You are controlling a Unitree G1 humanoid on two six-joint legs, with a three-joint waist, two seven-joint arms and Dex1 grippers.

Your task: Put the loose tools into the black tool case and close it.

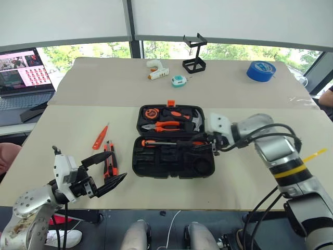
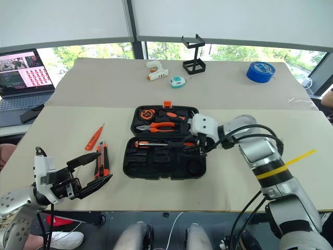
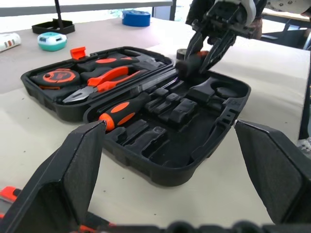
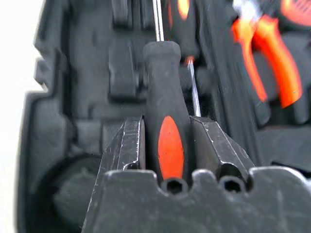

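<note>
Nearest the camera, the left gripper (image 1: 106, 174) hangs over the table's front edge with its two black fingers spread wide and nothing between them. Just beyond its fingertips lies the orange-and-black utility knife (image 1: 109, 161), long axis running roughly front to back. Beside that, farther from the robot, the small orange pen-like screwdriver (image 1: 100, 137) lies on a diagonal, its thin tip pointing away and to the right.

At mid-table the black tool case (image 1: 174, 141) lies open and flat, the orange latch (image 1: 171, 103) on its far edge. Its far half holds a tape measure, orange-handled pliers and a hammer. One black-and-orange screwdriver (image 1: 161, 142) already lies along the hinge side of the near half, long axis running left to right.

The right gripper (image 1: 208, 144) reaches in from the right over the near half, jaws clamped on the handle of the second screwdriver (image 4: 165, 121). In the right wrist view its shaft points straight away from the gripper, across the moulded slots. That makes two slim screwdrivers at the case and two loose tools on the table.

Along the far edge stand a white glue gun (image 1: 154, 70), a small teal tape measure (image 1: 178, 80), a black wire-frame stand (image 1: 194, 53) and a blue tape roll (image 1: 260, 71), all well clear of the case. A laptop (image 1: 23, 75) sits off to the left.
</note>
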